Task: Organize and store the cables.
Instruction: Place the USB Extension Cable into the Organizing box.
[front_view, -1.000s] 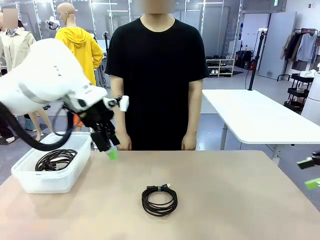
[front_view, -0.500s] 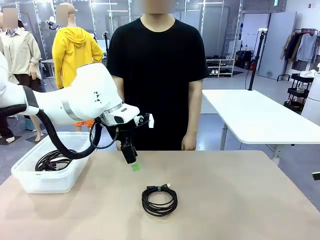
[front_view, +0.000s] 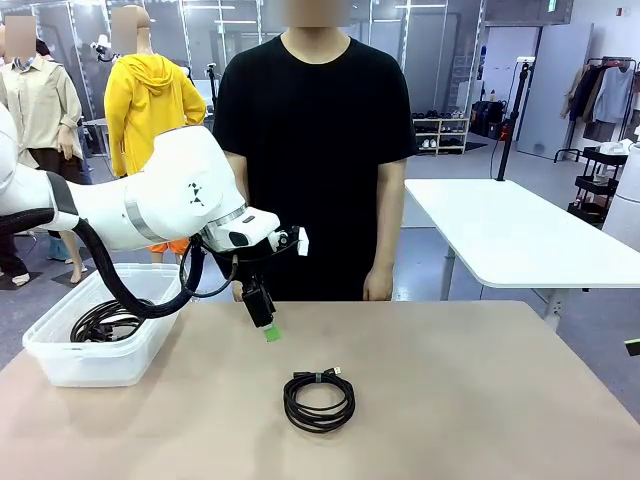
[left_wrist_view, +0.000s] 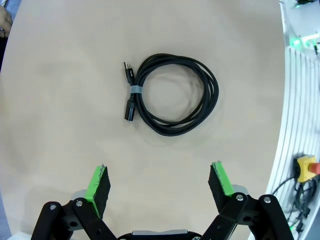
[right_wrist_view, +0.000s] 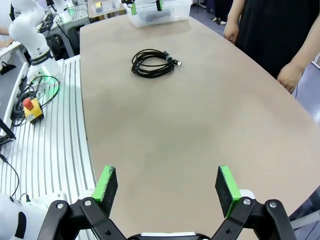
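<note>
On beige table, coiled cable

Matt tan table, translucent plastic bin, seemingly rubbery matt black coiled cable.

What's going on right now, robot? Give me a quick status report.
Left tool open, above the table. Right tool open, empty. One coiled cable loose mid-table; another cable already in the clear bin. Nothing blocking the coil.
</note>
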